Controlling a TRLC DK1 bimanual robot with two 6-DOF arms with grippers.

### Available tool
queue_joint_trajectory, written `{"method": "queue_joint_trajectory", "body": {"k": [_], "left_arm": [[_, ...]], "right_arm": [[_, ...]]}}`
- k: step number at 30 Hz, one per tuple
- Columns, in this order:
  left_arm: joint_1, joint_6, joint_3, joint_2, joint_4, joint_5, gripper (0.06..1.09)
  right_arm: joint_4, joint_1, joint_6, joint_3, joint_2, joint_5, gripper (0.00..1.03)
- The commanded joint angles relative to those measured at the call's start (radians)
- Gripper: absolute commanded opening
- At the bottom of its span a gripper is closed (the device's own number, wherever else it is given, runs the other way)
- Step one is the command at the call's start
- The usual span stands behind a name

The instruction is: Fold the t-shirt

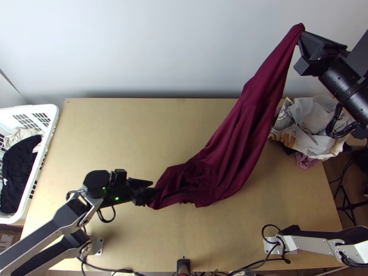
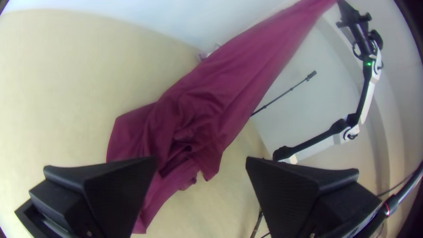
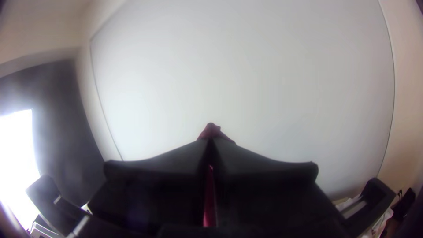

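The desk (image 1: 115,138) is read as a clock in the top view, with twelve o'clock at the white wall (image 1: 138,46). The maroon t-shirt (image 1: 244,138) rises from its bunched part, a little on the six o'clock side of the centre, toward between one and two o'clock. There the right tool (image 1: 301,37) is clamped on its upper end, high up. The left tool (image 1: 156,186), at seven o'clock, has its fingers apart, just beside the bunched part; I cannot tell if they touch it.

At nine o'clock there stands a white laundry basket (image 1: 54,115) with a black garment (image 1: 18,168) and a paler one inside. At three o'clock lies a heap of pale grey cloth (image 1: 317,122), with a mauve cloth (image 1: 306,161) under its near side; the right arm passes above this heap. At six o'clock, a small black device (image 1: 183,266) sits at the desk's near edge.
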Motion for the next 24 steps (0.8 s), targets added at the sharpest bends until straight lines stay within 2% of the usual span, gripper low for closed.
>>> {"method": "queue_joint_trajectory", "body": {"k": [1,9,12,19,24], "left_arm": [[-0.036,-0.181,0.011,0.152,0.052,-0.024,1.04],[-0.055,-0.350,0.102,0.432,0.156,-0.032,1.04],[-0.087,-0.364,0.154,0.504,0.154,-0.021,1.04],[-0.210,-0.463,0.261,0.549,0.164,-0.023,1.04],[-0.245,-0.491,0.327,0.606,0.167,-0.021,1.04]], "right_arm": [[-0.004,-0.004,-0.006,-0.003,-0.003,0.009,0.03],[-0.013,-0.007,-0.012,-0.005,-0.003,0.015,0.03],[-0.021,-0.007,-0.015,-0.011,-0.003,0.016,0.03],[-0.032,-0.040,-0.017,-0.038,-0.017,0.018,0.03],[-0.032,-0.056,-0.026,-0.080,-0.038,0.018,0.03]]}}
